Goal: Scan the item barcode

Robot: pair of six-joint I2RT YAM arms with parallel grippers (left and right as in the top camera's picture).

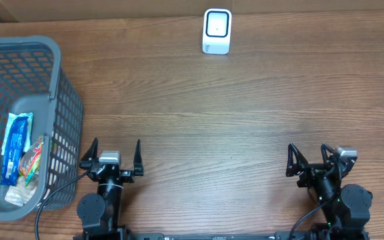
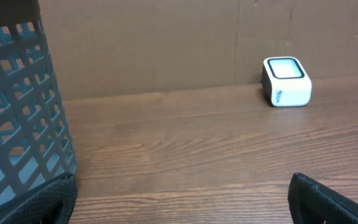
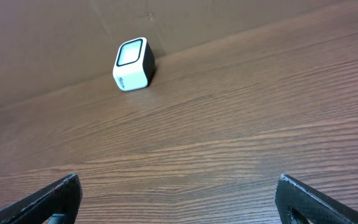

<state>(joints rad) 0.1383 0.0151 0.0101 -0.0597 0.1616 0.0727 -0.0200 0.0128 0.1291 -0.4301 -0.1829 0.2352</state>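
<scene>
A white barcode scanner (image 1: 217, 31) with a dark-framed pale window stands at the table's far edge; it also shows as the scanner (image 2: 286, 81) in the left wrist view and the scanner (image 3: 133, 65) in the right wrist view. Packaged items lie in the grey basket (image 1: 59, 80) at the left: a blue packet (image 1: 16, 147) and a red-green packet (image 1: 33, 159). My left gripper (image 1: 115, 155) is open near the front edge, beside the basket's right wall, holding nothing. My right gripper (image 1: 310, 159) is open at the front right, holding nothing.
The basket wall (image 2: 17, 106) fills the left of the left wrist view, close to my left finger. A brown cardboard wall (image 2: 166, 43) rises behind the table's far edge. Bare wood table (image 1: 212, 120) lies between the grippers and the scanner.
</scene>
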